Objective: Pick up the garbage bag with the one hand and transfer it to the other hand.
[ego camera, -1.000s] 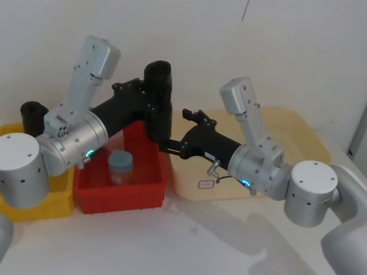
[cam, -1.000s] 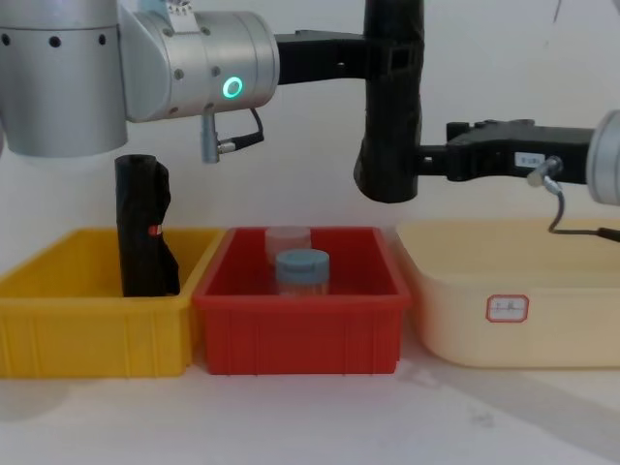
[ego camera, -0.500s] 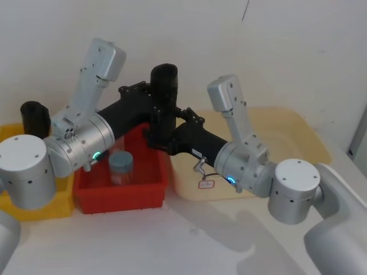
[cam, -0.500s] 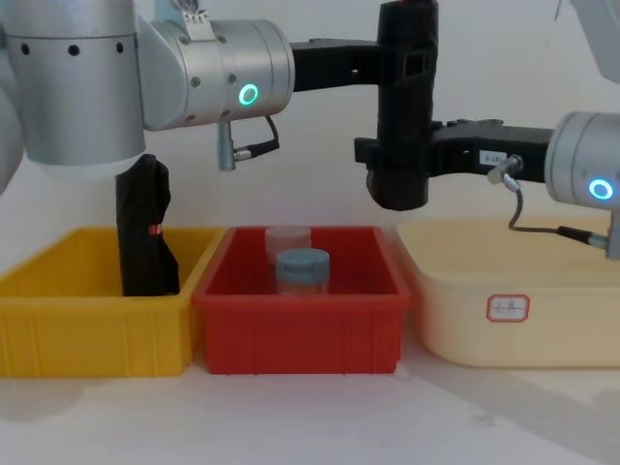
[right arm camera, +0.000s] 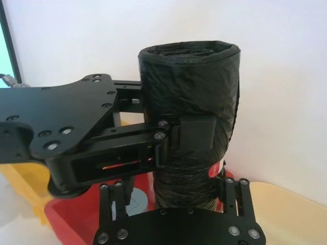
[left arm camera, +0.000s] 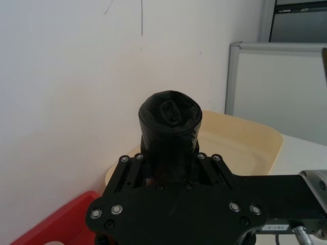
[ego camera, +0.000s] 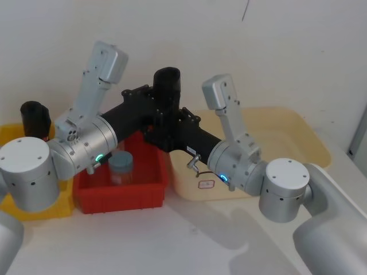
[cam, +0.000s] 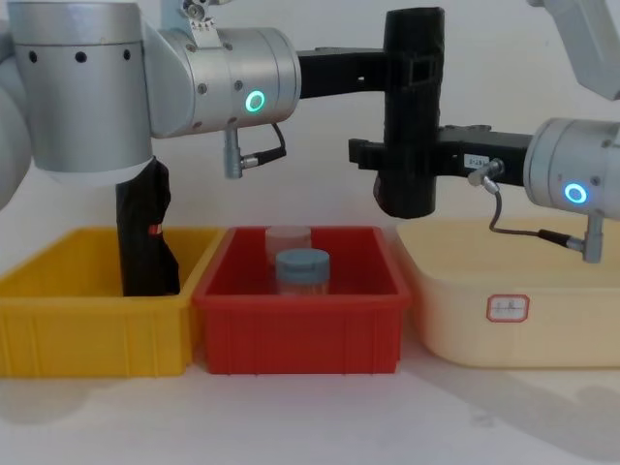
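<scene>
The garbage bag [cam: 412, 39], a black roll with a red-and-white mark, hangs upright above the red bin's right end. My left gripper [cam: 412, 70], on the arm with the green-teal ring, is shut on its upper half; in the left wrist view its fingers [left arm camera: 129, 162] press both sides of the garbage bag [left arm camera: 170, 115]. My right gripper [cam: 387, 155], on the arm with the blue ring, reaches in from the right at the roll's lower half. It is open, with its fingers [right arm camera: 113, 209] on either side of the garbage bag [right arm camera: 189, 76] and a gap on one side.
A red bin [cam: 300, 325] below holds a blue-lidded jar [cam: 302, 266] and a clear one behind it. The yellow bin [cam: 92, 320] on the left holds another black roll with a red mark [cam: 145, 232]. A beige tub [cam: 513, 320] stands on the right.
My right gripper has moved left until its fingers flank the roll's lower half. The left arm has shifted slightly right with the roll still held.
</scene>
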